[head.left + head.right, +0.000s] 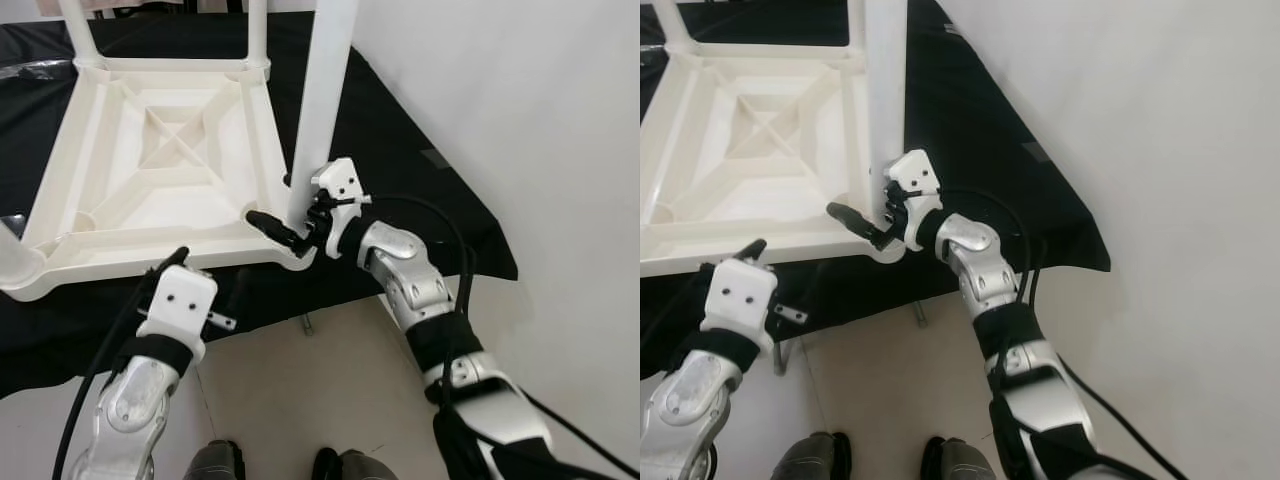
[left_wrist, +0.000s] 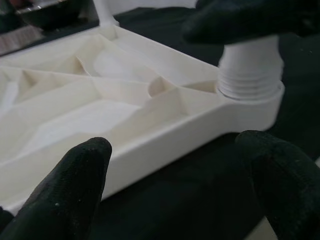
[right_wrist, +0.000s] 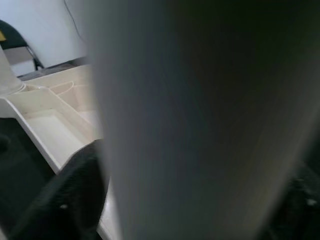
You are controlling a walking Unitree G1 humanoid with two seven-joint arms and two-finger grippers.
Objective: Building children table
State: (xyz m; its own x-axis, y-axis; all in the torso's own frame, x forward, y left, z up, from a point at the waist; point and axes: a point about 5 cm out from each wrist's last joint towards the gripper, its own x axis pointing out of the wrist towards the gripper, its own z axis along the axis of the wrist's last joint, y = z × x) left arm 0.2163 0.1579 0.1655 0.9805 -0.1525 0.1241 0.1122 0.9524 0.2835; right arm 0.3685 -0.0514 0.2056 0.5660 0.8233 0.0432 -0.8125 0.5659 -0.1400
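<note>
Centre frame, the right gripper (image 1: 290,215) clasps a white table leg (image 1: 322,95) standing in the upturned tabletop (image 1: 150,150)'s near corner. Lower left, the left gripper (image 2: 180,180) hovers spread.

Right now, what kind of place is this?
Probably an indoor assembly spot: upturned white table on a black cloth over a raised surface, bare white wall, pale floor.

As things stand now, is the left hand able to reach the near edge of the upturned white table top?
Probably yes. The left hand hovers open just in front of the table top's near edge, with only black cloth between them. The right hand, closed on the leg at the near corner, is off to the side.
</note>
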